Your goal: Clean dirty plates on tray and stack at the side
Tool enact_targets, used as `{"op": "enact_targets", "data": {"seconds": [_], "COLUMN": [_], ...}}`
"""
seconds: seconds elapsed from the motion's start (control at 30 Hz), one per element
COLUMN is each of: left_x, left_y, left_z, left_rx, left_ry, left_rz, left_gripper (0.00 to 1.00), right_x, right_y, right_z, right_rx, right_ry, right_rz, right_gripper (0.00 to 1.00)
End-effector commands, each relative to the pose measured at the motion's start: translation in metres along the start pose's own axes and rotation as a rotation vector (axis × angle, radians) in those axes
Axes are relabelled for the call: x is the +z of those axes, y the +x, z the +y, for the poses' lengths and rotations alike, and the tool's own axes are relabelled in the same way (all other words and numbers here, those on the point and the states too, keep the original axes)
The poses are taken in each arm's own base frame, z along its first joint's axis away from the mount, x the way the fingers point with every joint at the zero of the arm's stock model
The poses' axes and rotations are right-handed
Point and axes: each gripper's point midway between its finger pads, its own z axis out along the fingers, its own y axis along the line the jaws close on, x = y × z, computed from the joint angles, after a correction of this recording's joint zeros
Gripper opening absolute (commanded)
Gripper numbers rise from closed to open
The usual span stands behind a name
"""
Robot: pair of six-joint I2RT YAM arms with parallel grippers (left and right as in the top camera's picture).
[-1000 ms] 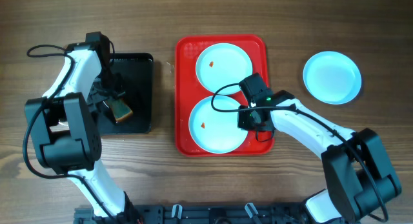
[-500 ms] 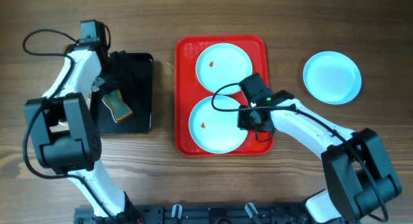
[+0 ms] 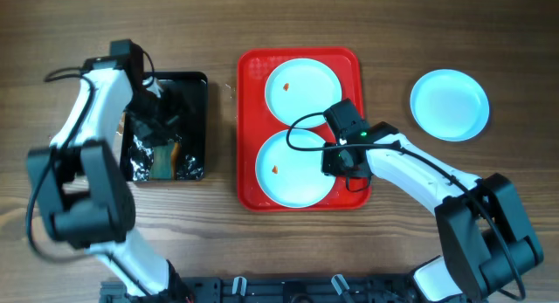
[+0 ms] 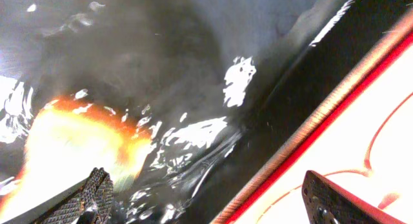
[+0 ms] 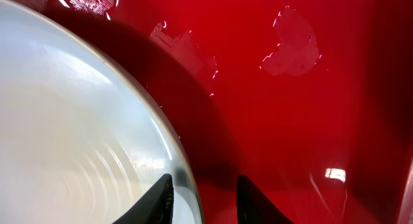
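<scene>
The red tray holds two pale plates. The far plate and the near plate each have a small orange spot. A third plate sits on the table at the right. My right gripper is at the near plate's right rim. In the right wrist view its fingers are open narrowly astride the rim of the plate, over the tray. My left gripper is open over the black tray, beside an orange sponge.
The black tray stands left of the red tray, wet and shiny inside, with the sponge in it. The red tray's edge shows at the right of the left wrist view. Bare wood lies between the trays and around the right plate.
My left arm swung toward the back of the black tray, then rose a little and came back toward the sponge. The right arm and the plates have not moved.
</scene>
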Motion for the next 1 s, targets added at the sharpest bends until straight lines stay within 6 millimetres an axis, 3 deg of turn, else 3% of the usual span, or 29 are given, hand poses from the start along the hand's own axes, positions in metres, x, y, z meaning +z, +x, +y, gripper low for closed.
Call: {"op": "enact_targets", "data": {"seconds": [0.0,0.07,0.13,0.2,0.27,0.33,0.4,0.47,0.53,0.57,0.6,0.77,0.9,0.97], "left_x": [-0.072,-0.084,-0.081,-0.068,-0.044,-0.021,0.008,0.026,0.037,0.041,0.05,0.051,0.017,0.002], "left_y": [-0.004,0.002,0.012,0.02,0.03,0.03,0.031,0.028,0.026,0.025,0.024,0.022,0.003,-0.007], "left_z": [0.009,0.019,0.026,0.036,0.07,0.085,0.084,0.082,0.084,0.084,0.087,0.084,0.05,0.038], "left_rx": [0.052,0.055,0.054,0.048,0.029,0.024,0.131,0.169,0.175,0.176,0.178,0.176,0.198,0.209], "left_ry": [-0.1,-0.162,-0.205,-0.243,-0.368,-0.386,-0.332,-0.292,-0.282,-0.277,-0.268,-0.252,-0.148,-0.116], "left_rz": [-0.259,-0.287,-0.251,-0.207,-0.168,-0.17,-0.167,-0.192,-0.224,-0.236,-0.258,-0.275,-0.35,-0.399], "left_gripper": [0.93,0.92,0.92,0.81,0.62,0.64,0.71,0.68,0.53,0.25,0.06,0.04,0.04,0.13], "right_x": [0.002,0.002,0.002,0.002,0.002,0.002,0.002,0.002,0.002,0.002,0.002,0.002,0.002,0.002], "right_y": [0.003,0.003,0.003,0.003,0.003,0.003,0.002,0.002,0.003,0.003,0.003,0.002,0.002,0.002], "right_z": [-0.002,-0.002,-0.002,-0.002,-0.002,-0.002,-0.001,-0.001,-0.002,-0.002,-0.002,-0.001,-0.001,-0.001], "right_rx": [0.001,0.001,0.001,0.001,0.001,0.001,0.001,0.001,0.001,0.001,0.001,0.001,0.001,0.002], "right_ry": [0.005,0.005,0.005,0.005,0.005,0.005,0.005,0.005,0.005,0.005,0.005,0.004,0.004,0.004], "right_rz": [0.009,0.009,0.009,0.009,0.01,0.01,0.008,0.008,0.009,0.009,0.009,0.008,0.008,0.008], "right_gripper": [0.33,0.33,0.33,0.33,0.33,0.33,0.34,0.35,0.35,0.35,0.38,0.38,0.38,0.39]}}
